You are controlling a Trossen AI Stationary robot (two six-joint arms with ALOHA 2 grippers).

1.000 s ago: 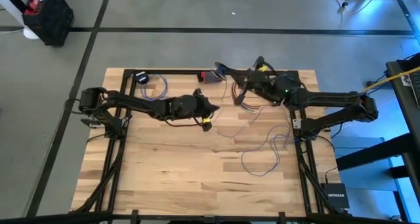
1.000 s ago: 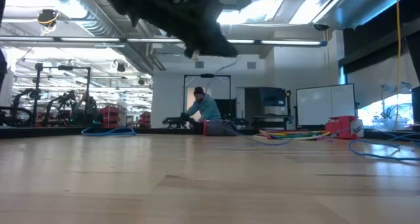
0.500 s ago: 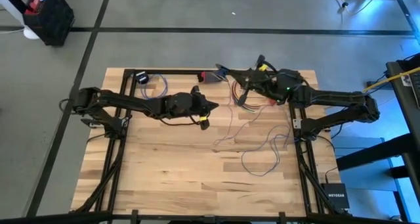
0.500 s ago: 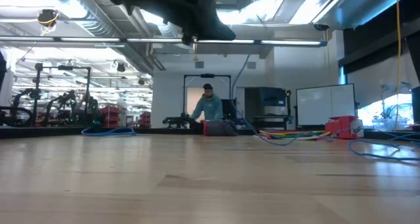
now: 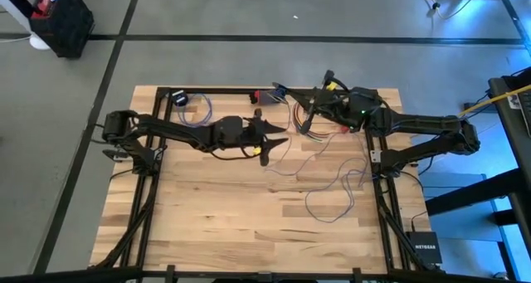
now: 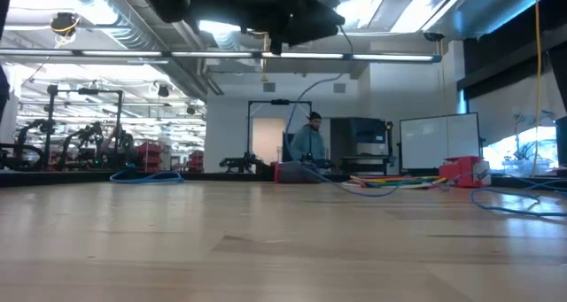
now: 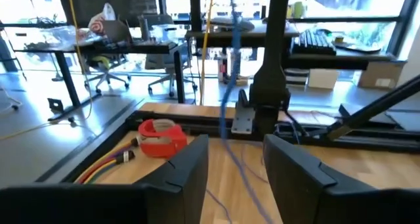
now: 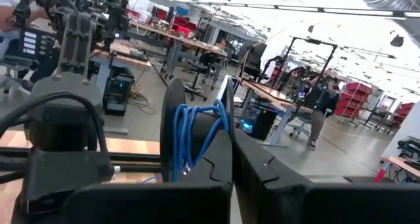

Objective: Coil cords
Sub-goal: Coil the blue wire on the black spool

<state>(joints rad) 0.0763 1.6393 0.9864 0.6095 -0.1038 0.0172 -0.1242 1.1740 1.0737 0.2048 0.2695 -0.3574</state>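
Wooden boards made up the table [image 5: 216, 225], which filled the middle of the high view. Behind it, in the low view, a person [image 6: 310, 143] stood far off in a big bright room.

The left gripper [image 5: 278, 134] hung above the upper middle of the table. Its two fingers [image 7: 187, 168] were partly open and held nothing, with the thin wire [image 5: 332, 187] hanging down between them without being pinched.

The right gripper [image 5: 309, 101] was near the top edge, just right of the middle. Its fingers [image 8: 216, 161] were closed tight on the rim of a black spool wound with blue wire. More of the wire lay in loose squiggles on the right half of the table.
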